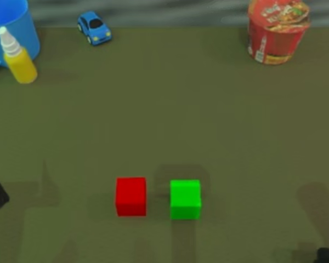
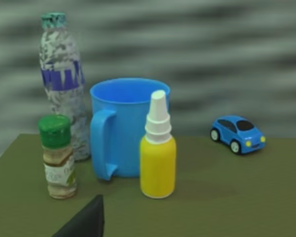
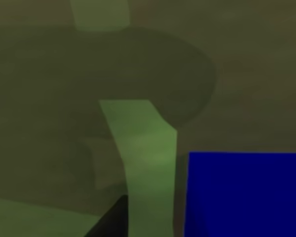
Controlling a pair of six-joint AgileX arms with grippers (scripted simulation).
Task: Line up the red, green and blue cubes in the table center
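Top view: red cube (image 1: pixel 131 196) beside green cube (image 1: pixel 185 199); blue cube (image 3: pixel 245 193) unseen.

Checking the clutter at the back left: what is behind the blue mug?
In the left wrist view, a water bottle stands behind the mug; the green-capped jar hides part of its lower side. The mug's inside is partly visible.

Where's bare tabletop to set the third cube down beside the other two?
Free: the strip right of the green cube, and left of the red cube; the wide middle band behind them. Crowded: back-left corner with mug, yellow bottle, toy car; noodle cup back right.
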